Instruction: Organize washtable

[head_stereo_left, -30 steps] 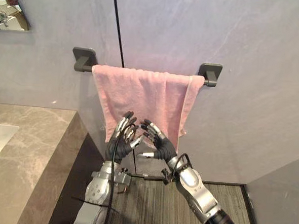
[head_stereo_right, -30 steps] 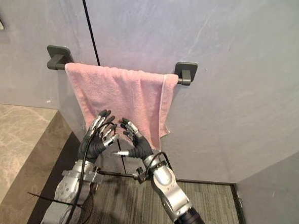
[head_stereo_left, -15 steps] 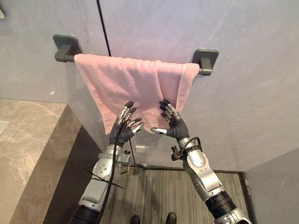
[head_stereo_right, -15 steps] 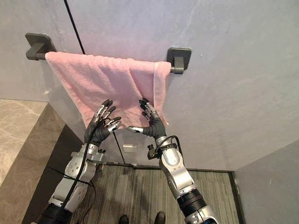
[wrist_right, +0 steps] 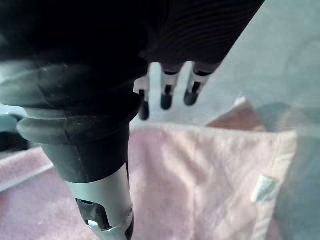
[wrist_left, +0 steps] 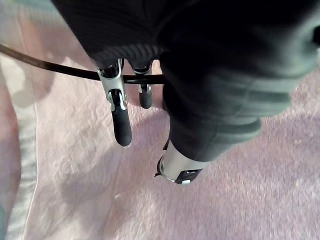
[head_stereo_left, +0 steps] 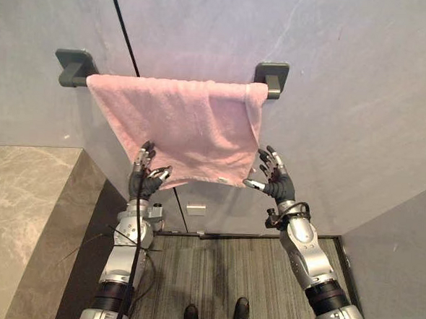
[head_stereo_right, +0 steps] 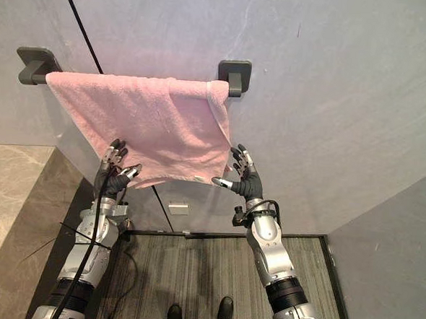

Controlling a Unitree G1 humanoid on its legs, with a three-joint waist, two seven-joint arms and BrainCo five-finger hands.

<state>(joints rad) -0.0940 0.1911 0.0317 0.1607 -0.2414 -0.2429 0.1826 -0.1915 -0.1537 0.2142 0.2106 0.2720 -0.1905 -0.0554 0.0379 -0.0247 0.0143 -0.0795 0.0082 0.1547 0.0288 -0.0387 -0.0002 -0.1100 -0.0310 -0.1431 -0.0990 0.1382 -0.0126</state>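
Towel (head_stereo_left: pixel 179 125): soft, light, limp; you pinch btm corners. Left hand (head_stereo_left: pixel 145 178) open at hem; right hand (head_stereo_left: pixel 273 181) open, empty.

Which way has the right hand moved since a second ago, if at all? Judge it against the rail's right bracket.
Yes. The right hand has gone to the robot's right: from well left of the right bracket to almost straight below it.
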